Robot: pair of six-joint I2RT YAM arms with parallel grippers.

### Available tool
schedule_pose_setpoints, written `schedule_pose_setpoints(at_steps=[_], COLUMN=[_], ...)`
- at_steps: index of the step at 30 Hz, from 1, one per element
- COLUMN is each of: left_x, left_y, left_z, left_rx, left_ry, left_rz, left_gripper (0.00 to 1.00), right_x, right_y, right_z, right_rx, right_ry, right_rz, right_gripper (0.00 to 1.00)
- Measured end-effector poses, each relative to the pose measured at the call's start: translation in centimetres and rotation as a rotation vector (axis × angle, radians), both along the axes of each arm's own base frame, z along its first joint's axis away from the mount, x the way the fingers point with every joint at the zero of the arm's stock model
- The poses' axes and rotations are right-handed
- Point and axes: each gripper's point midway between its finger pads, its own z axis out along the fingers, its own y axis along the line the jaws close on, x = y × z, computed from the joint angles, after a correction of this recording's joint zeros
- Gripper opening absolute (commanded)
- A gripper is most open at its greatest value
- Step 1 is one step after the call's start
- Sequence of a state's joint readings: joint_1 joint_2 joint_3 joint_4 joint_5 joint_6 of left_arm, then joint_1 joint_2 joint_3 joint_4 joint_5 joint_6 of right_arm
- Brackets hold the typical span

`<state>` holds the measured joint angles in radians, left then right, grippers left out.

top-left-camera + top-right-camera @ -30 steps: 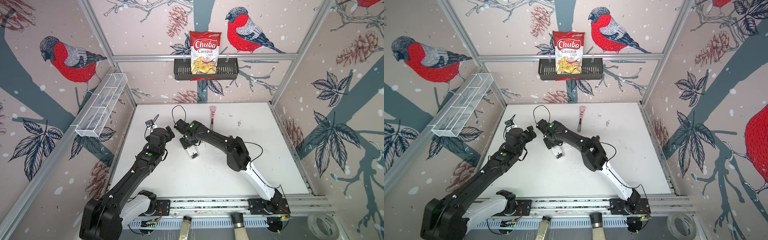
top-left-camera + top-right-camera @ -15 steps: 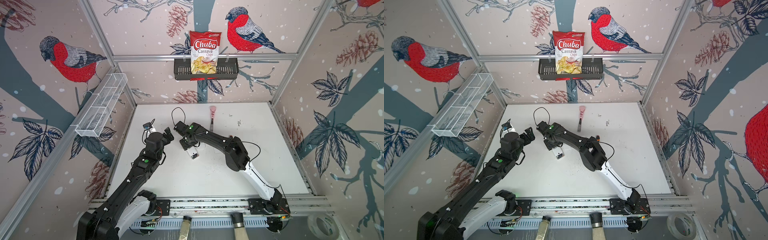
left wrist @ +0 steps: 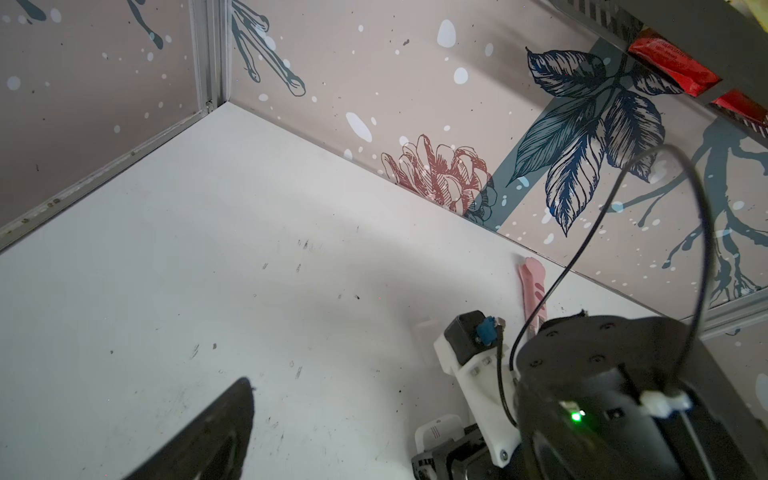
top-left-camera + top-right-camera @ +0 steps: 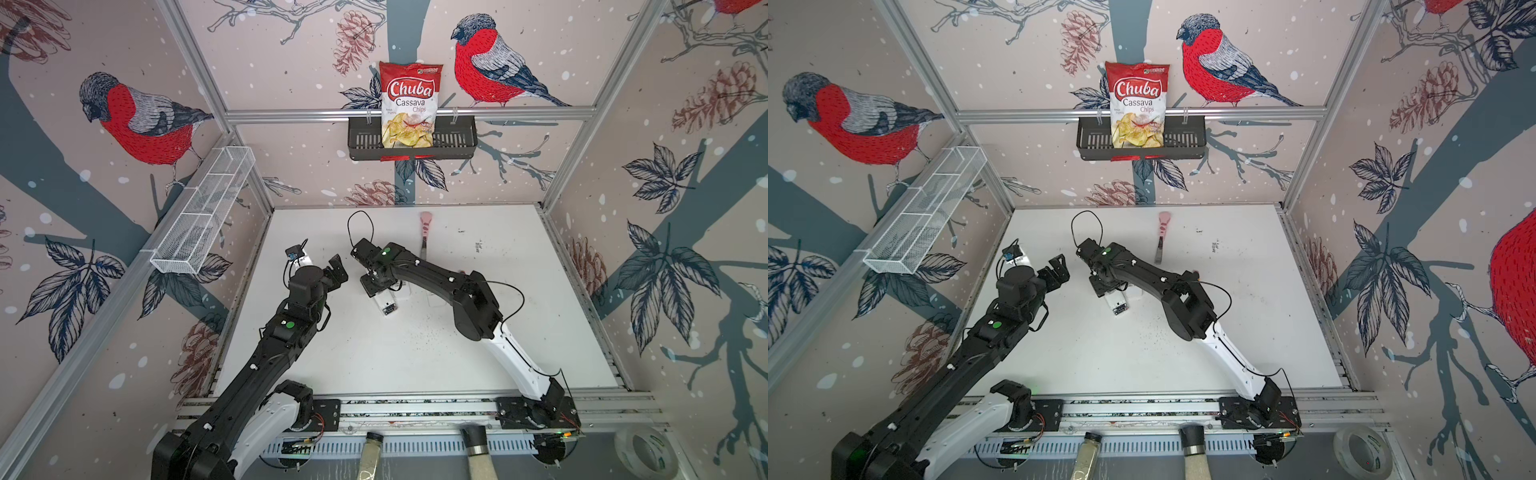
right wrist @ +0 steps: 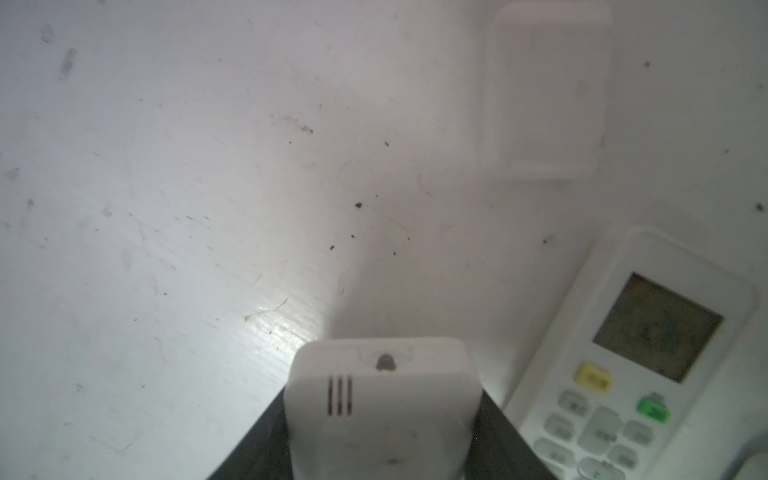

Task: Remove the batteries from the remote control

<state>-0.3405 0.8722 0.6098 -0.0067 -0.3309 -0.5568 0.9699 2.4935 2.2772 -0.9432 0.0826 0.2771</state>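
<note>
A white remote control (image 4: 387, 305) (image 5: 380, 399) lies back-up at mid-table in both top views. My right gripper (image 4: 376, 289) (image 4: 1105, 289) (image 5: 382, 419) has its dark jaws close against both sides of it. No gap shows, and the blur hides whether they press. The remote's near end (image 4: 1119, 308) shows an open compartment with small dark parts. Whether those are the batteries is too small to tell. My left gripper (image 4: 337, 272) (image 4: 1059, 270) hangs open and empty, left of the right gripper.
A second white remote (image 5: 631, 365) with a display lies beside the first, a white cover (image 5: 544, 91) beyond it. A pink-handled tool (image 4: 424, 232) lies further back. A chips bag (image 4: 409, 108) sits in a black wall basket, a wire basket (image 4: 203, 212) on the left wall.
My left arm has drawn back a little to the left, away from the right gripper, still open. The right arm and the remote have stayed where they were.
</note>
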Motion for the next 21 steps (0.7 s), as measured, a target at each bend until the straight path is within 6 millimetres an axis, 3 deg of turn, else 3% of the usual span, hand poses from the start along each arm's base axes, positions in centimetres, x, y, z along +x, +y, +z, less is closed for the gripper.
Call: schedule_pose_setpoints(at_steps=[8, 12, 16, 21], left_x=[0.3, 0.9, 2.2, 4.2], left_y=[-0.6, -1.2, -3.5, -9.2], left_z=[1.3, 1.3, 0.8, -0.4], left_rx=[-0.009, -0.005, 0.019, 0.068], left_ry=[-0.019, -0.008, 0.025, 0.078], left_rz=[-0.028, -0.052, -0.114, -0.243], left_gripper=[0.96, 0.96, 0.96, 0.96], right_x=[0.8, 1.4, 3.2, 6.2], right_y=[0.5, -1.2, -7.0, -18.3], right_z=[4.6, 5.7, 7.4, 8.1], right_rx=[0.094, 0.112, 0.123, 0.114], right_ry=[-0.053, -0.056, -0.066, -0.092], right_rz=[0.002, -0.043, -0.166, -0.419], right_gripper=[0.73, 0.69, 0.6, 0.55])
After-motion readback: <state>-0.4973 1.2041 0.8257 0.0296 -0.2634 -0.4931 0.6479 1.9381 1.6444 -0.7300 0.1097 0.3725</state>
